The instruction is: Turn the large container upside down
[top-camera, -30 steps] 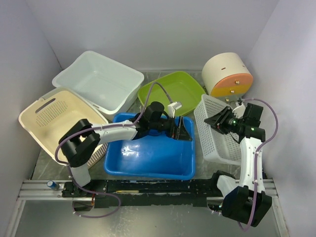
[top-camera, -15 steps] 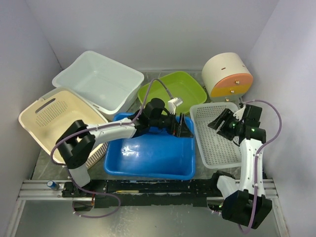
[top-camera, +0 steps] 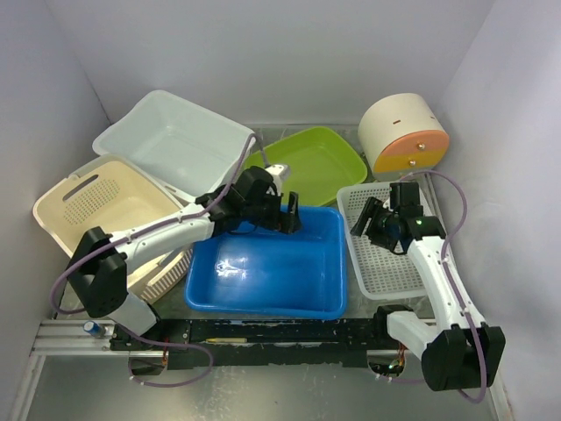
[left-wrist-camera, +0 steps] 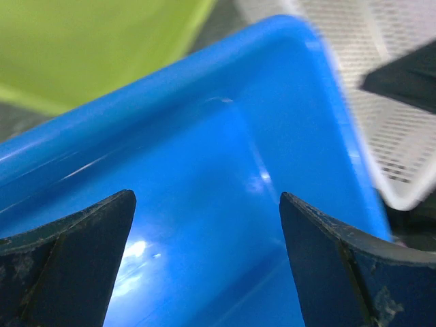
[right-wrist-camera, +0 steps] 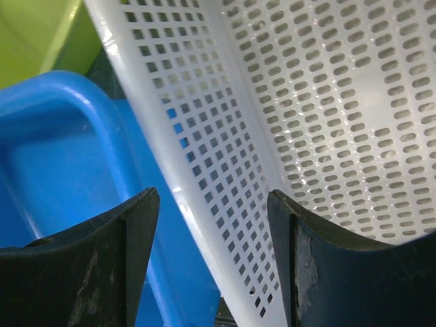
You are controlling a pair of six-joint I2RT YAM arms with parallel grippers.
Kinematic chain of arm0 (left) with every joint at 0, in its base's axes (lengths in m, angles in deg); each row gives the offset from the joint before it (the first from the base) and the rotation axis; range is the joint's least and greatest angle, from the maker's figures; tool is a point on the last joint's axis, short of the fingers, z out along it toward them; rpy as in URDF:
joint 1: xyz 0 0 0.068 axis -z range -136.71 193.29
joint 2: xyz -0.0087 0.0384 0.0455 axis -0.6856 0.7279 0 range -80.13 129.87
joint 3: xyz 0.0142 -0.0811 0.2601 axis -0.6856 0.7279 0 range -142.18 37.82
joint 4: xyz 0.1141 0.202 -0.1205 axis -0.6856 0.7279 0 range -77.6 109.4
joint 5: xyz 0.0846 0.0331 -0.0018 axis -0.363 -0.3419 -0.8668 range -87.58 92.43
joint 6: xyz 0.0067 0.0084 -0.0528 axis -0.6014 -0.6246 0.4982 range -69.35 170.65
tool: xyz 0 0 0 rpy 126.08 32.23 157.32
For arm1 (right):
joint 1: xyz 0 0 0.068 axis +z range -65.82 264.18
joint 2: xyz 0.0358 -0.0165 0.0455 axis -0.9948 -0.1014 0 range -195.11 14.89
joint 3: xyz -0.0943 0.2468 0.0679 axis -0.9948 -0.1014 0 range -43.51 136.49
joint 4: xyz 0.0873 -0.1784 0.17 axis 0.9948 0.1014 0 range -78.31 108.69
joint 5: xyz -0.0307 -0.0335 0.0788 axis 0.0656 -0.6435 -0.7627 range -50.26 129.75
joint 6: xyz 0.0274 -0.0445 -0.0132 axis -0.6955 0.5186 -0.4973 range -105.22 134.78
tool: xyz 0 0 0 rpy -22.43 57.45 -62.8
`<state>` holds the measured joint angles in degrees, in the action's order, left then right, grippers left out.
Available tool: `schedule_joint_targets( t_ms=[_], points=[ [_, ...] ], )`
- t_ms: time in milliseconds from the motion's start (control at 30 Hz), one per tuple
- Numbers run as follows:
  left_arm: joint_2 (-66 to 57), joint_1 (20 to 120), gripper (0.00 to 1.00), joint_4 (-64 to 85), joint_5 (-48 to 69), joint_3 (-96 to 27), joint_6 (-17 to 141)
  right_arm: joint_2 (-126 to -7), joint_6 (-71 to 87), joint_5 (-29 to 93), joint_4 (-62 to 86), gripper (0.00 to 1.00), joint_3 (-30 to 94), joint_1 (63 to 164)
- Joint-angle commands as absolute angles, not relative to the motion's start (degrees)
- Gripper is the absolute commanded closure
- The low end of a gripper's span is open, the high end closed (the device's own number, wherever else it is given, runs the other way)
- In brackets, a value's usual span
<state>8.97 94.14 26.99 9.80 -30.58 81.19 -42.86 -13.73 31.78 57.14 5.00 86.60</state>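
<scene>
Blue tub (top-camera: 263,272) sits upright between green tray (top-camera: 320,162) and the arms. Left claw (top-camera: 287,217) hovers spread over its far rim; right claw (top-camera: 365,224) is spread above the white basket (top-camera: 386,263). Likely light, stiff, slick plastic, best gripped at the rim.

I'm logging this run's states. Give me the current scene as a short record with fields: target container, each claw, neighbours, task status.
target: blue tub, upright, opening facing up
left claw: open, over the tub's far rim, holding nothing
right claw: open, over the white mesh basket near the wall nearest the tub, holding nothing
neighbours: green tray behind the tub; white tub and cream basket to its left
task status: tub not yet turned over
</scene>
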Motion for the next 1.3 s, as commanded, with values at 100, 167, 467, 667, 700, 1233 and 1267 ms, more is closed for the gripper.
schedule_joint_targets(
  t_ms=[100,167,467,667,700,1233,1267],
  points=[
    [8.0,90.7,0.02,39.6,1.1,-27.7,79.7,-44.8,-15.1,39.1,55.0,0.35,4.7,88.2],
    [8.4,89.9,0.02,41.2,-0.3,-27.1,80.1,-45.3,-15.1,38.9,54.5,0.35,4.4,88.6],
    [7.7,89.3,0.03,46.8,-0.6,-22.2,83.6,-49.4,-16.3,41.0,54.5,0.37,4.3,95.4],
    [2.4,89.3,0.03,50.0,-0.8,-14.8,86.2,-52.2,-18.1,45.2,56.2,0.38,4.9,101.0],
    [1.6,89.3,0.03,50.2,-0.7,-14.2,86.4,-52.9,-18.6,46.3,56.5,0.38,5.2,101.4],
    [-2.7,90.4,0.03,42.6,6.3,-24.7,84.1,-47.4,-20.4,47.6,62.3,0.95,16.4,101.1],
    [-2.7,90.4,0.03,41.7,6.8,-25.6,83.9,-46.7,-20.6,46.8,63.2,0.99,18.5,100.6]
  ],
)
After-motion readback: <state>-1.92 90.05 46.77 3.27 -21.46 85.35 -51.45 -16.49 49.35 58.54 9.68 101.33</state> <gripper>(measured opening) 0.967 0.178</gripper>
